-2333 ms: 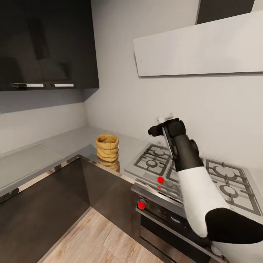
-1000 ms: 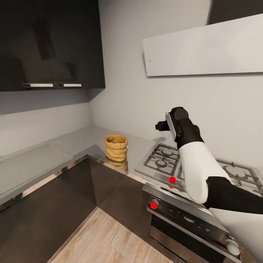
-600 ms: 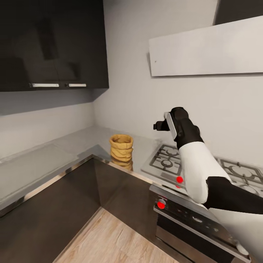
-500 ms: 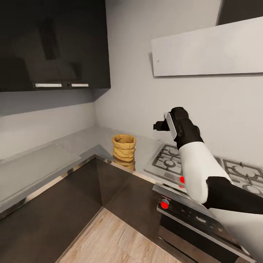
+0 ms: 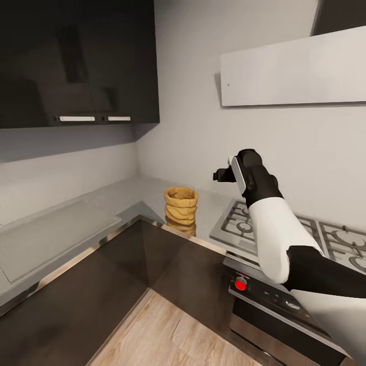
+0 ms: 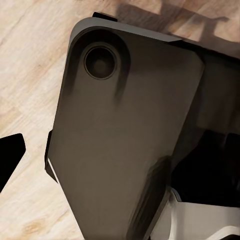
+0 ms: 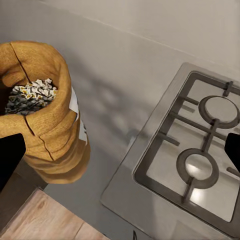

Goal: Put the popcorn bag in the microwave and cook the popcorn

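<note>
Right pincer [image 5: 219, 175]: we carry it raised at chest height, above the seam between table and stove, aimed toward the sack. In its own wrist view a dark fingertip sits at each side edge with a wide gap between, so we read it as released and empty.
Right arm [image 5: 272, 223]: bent upward, which keeps the elbow clear of the stove [image 5: 284, 231] while we come alongside.
Left pincer: its wrist camera faces our own dark base plate [image 6: 125, 145] over the wood floor [image 6: 30, 75], so the arm likely hangs low at our side; we cannot tell its state.
Popcorn bag [image 5: 180, 205]: upright on the table [image 5: 127, 195], near the inner corner edge, just left of the stove.
Bag mouth: rolled rim open upward, which keeps the popcorn [image 7: 31, 95] heaped inside.
Step in hand: we judge this an approach; the bag is not yet grasped.
Next move: lower the right pincer across the rim without tipping the sack.
</note>
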`<state>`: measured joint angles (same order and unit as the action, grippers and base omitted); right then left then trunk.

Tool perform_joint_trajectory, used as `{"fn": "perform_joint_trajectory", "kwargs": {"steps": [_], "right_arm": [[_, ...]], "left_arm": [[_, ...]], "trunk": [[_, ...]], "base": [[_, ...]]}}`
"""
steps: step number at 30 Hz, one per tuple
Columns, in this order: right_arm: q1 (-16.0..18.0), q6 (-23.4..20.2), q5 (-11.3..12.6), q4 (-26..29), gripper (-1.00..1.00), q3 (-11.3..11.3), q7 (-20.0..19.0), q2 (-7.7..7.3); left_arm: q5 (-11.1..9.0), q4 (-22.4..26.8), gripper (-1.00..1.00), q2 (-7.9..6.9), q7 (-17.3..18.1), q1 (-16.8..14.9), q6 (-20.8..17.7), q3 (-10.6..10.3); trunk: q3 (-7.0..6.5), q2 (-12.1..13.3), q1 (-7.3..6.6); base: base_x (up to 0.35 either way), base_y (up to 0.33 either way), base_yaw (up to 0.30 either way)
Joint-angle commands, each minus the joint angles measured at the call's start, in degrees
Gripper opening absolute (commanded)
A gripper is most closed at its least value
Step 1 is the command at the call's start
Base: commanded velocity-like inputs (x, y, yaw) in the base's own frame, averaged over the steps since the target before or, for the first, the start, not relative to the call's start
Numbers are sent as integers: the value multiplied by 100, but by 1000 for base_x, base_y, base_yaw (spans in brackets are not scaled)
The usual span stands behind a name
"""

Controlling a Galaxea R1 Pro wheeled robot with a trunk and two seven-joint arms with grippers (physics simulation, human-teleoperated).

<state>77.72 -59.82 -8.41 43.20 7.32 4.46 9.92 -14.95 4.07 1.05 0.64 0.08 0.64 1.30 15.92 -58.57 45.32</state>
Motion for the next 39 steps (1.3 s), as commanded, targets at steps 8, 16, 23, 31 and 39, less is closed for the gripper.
{"fn": "perform_joint_trajectory", "kwargs": {"steps": [8,16,23,31,39], "right_arm": [[5,-18,-28,4,100,15,-14,8],[6,-18,-61,3,100,8,-5,8],[6,-18,-64,4,100,7,-7,8],[6,-18,-64,4,100,6,-7,8],[6,-18,-61,4,100,6,-8,8]], "left_arm": [[-26,6,100,1,7,1,7,11],[-26,6,100,-5,13,1,7,5],[-26,6,100,-8,15,1,7,2],[-26,6,100,-8,14,1,7,4],[-26,6,100,-8,13,1,7,7]], "trunk": [[7,-4,1],[7,-4,1],[7,-4,1],[7,-4,1],[7,-4,1]], "base": [[0,1,0],[36,0,0],[271,0,0],[207,0,0],[88,0,0]]}}
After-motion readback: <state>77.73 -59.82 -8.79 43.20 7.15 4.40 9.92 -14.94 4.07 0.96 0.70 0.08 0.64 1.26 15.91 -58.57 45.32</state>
